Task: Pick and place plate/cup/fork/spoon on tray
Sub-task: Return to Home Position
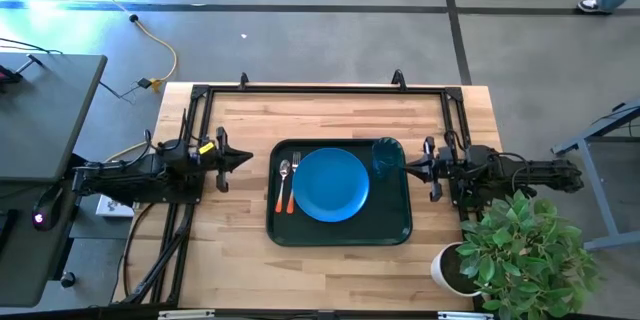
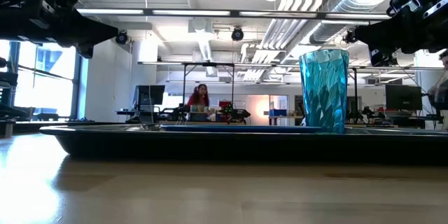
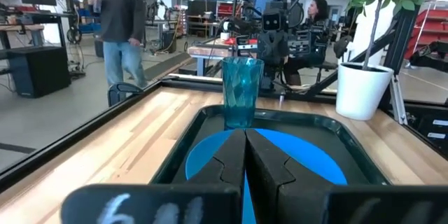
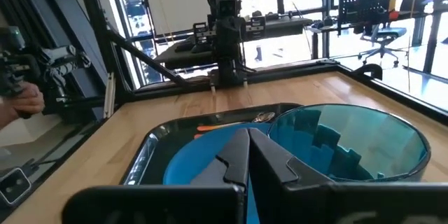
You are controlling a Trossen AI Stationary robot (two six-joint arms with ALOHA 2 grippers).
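The dark tray [image 1: 340, 238] lies mid-table. On it lie the blue plate [image 1: 330, 184], the teal cup [image 1: 388, 156] upright at the tray's far right corner, and the fork [image 1: 293, 188] and spoon [image 1: 283, 185] side by side along its left side. My left gripper [image 1: 248, 160] is shut and empty, left of the tray. My right gripper [image 1: 408, 167] is shut and empty, just right of the cup. The cup also shows in the low view [image 2: 324, 91] and in both wrist views [image 3: 241, 92] [image 4: 350, 143].
A potted plant [image 1: 520, 250] stands at the table's near right corner, close to my right arm. A black frame [image 1: 320, 88] runs along the far edge. People show in the room beyond the table.
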